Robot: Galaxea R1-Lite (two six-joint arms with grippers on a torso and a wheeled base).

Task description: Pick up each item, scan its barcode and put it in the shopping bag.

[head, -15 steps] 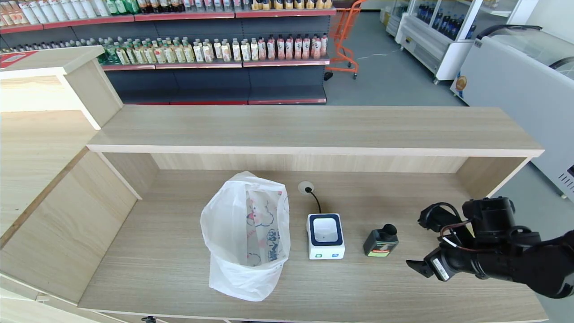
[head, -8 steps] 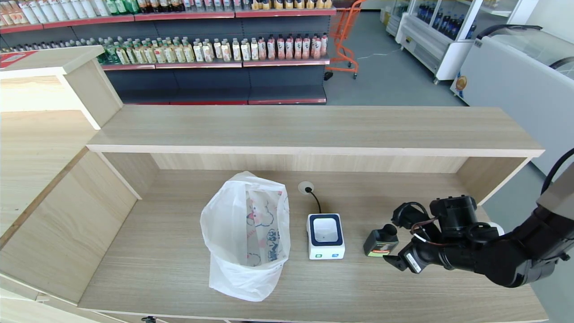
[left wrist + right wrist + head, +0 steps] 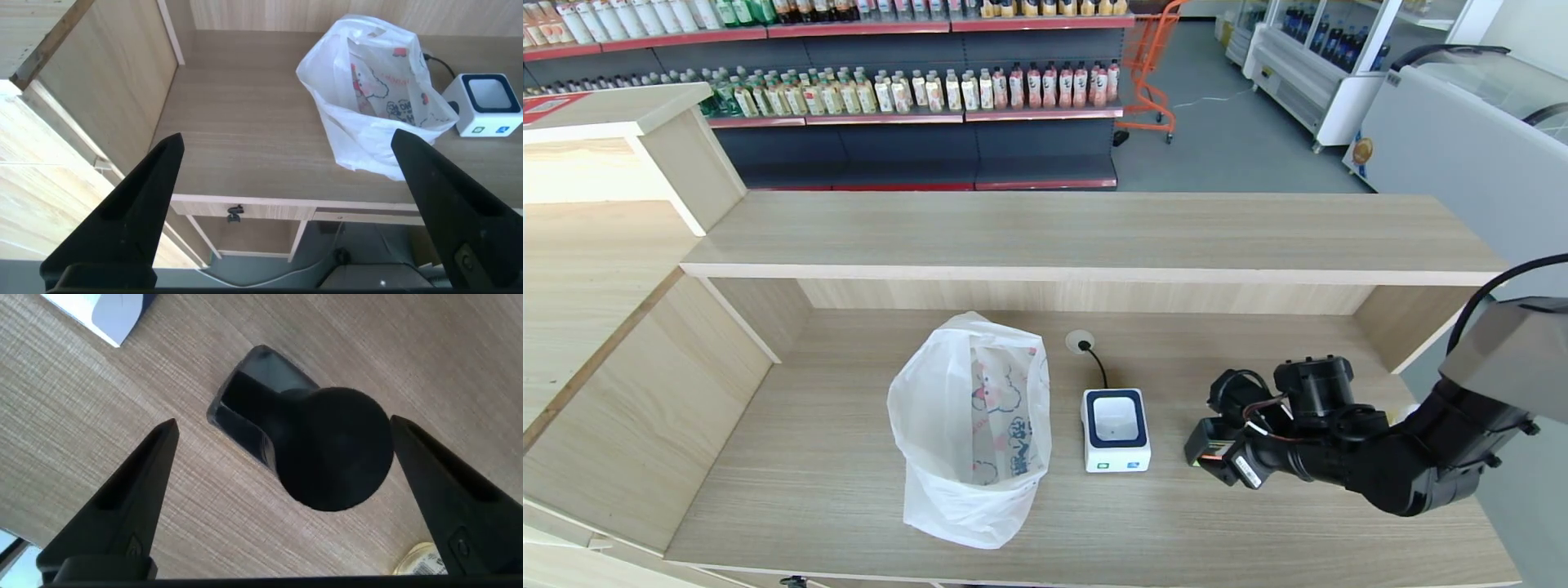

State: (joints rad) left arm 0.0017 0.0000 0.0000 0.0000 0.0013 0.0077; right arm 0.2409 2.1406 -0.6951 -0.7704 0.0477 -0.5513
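Checkout desk (image 3: 809, 490): the right end effector (image 3: 1235, 464) hung with fingers spread to either side of the dark bottle (image 3: 331, 449), which stood upright near the scanner (image 3: 1116, 429), on its right, round cap pointing at the wrist. The left end effector (image 3: 286, 212), also spread wide, was well apart, beyond the shopping bag (image 3: 968, 425).

Head view: dark bottle (image 3: 1202, 445) mostly covered by right pincer (image 3: 1217, 453); cap hidden, one side and label strip showing. Right wrist view: scanner (image 3: 110, 314) cut by picture edge; yellowish thing (image 3: 418, 557) cut by edge, kind untellable. In shopping bag (image 3: 939, 490), no packet showing; pattern is bag's own print. Far shelf bottles (image 3: 915, 90) too small to tell apart.
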